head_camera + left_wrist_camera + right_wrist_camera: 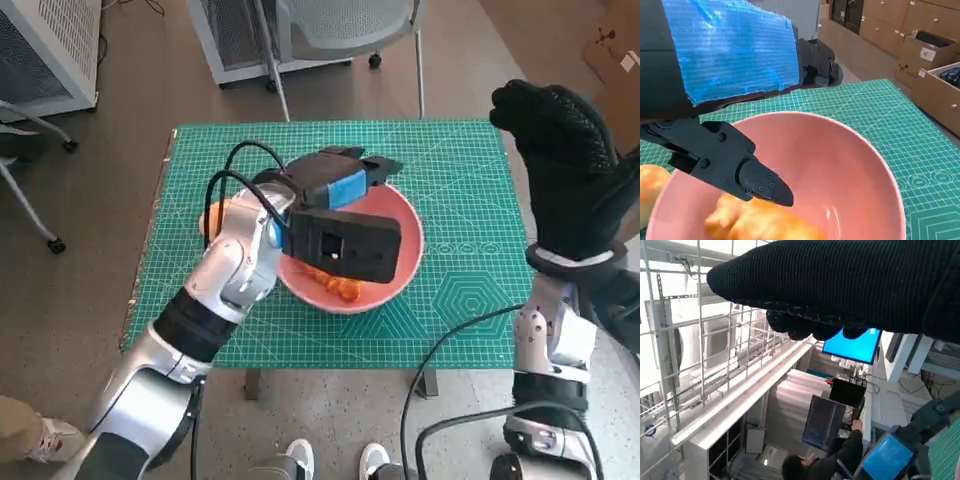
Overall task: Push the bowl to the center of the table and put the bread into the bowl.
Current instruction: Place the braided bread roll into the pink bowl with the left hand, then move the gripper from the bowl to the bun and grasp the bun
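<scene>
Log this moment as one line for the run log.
bowl: near table center | bread: in bowl | left hand: over bowl, fingertips above far rim | right hand: raised off table, holding nothing

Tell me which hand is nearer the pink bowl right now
Left. The left hand is over the pink bowl, fingers above its far rim. The right hand is raised beyond the table's right edge, away from it.

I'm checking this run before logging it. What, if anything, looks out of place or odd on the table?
One bread piece lies on the mat outside the pink bowl, at its rim, while other bread is already inside under the left robot hand. Nothing looks spilled or damaged.
</scene>
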`<state>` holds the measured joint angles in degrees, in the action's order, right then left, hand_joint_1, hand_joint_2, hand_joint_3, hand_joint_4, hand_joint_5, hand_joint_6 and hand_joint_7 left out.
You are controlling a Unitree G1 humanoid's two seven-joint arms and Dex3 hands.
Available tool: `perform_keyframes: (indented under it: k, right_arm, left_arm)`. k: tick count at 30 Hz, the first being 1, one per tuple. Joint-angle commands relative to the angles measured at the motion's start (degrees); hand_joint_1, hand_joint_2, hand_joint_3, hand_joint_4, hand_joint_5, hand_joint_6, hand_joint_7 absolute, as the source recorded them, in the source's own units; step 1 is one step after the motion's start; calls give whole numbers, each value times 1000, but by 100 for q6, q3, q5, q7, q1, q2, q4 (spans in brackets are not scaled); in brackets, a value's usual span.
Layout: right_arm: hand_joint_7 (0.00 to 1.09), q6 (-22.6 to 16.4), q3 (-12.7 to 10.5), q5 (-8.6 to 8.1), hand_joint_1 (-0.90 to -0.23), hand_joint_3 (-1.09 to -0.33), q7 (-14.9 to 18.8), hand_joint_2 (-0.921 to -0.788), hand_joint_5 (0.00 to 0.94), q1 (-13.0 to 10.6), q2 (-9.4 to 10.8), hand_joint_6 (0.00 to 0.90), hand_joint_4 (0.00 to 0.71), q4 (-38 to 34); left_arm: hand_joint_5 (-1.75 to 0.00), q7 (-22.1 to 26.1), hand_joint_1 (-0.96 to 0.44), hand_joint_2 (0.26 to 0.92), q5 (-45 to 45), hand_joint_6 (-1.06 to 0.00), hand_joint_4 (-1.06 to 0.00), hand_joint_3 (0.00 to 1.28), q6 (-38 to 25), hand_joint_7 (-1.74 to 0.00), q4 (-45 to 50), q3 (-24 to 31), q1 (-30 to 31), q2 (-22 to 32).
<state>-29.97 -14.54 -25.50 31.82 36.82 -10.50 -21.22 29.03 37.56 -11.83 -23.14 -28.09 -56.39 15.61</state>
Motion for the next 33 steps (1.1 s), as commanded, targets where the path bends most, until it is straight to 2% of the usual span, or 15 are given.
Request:
perform_keyframes:
  k: [1,6,12,21,28,33]
  right_arm:
    - [1,-27,31,46,-676,-744,-17,-921,2,-126,82,358,270,-111]
    - [2,-44,43,34,-671,-747,3,-921,2,-152,106,359,270,-118]
    - [2,-9,33,1,-670,-747,22,-921,1,-165,70,360,269,-88]
    - [4,131,-12,-148,-670,-741,101,-921,0,-166,-13,364,268,12]
    - [5,139,-22,-176,-670,-736,147,-921,1,-135,-29,368,270,-2]
    - [6,103,-7,-120,-671,-736,139,-921,3,-77,-15,370,274,-64]
  left_arm:
    - [1,-45,-464,794,-30,-58,1,0,76,-77,363,133,148,162]
    - [1,60,-478,795,-72,-55,1,1,-4,-79,802,310,297,356]
    - [1,311,-447,785,-295,-79,1,0,-28,-90,1787,944,643,1035]
    - [1,479,-331,740,-564,-138,1,1,-143,-81,2997,1952,1287,1905]
    - [1,596,-255,714,-397,-158,1,0,-504,-66,3547,2253,1696,2305]
    - [1,742,-201,705,-297,-164,1,0,-816,-58,3804,2284,1916,2443]
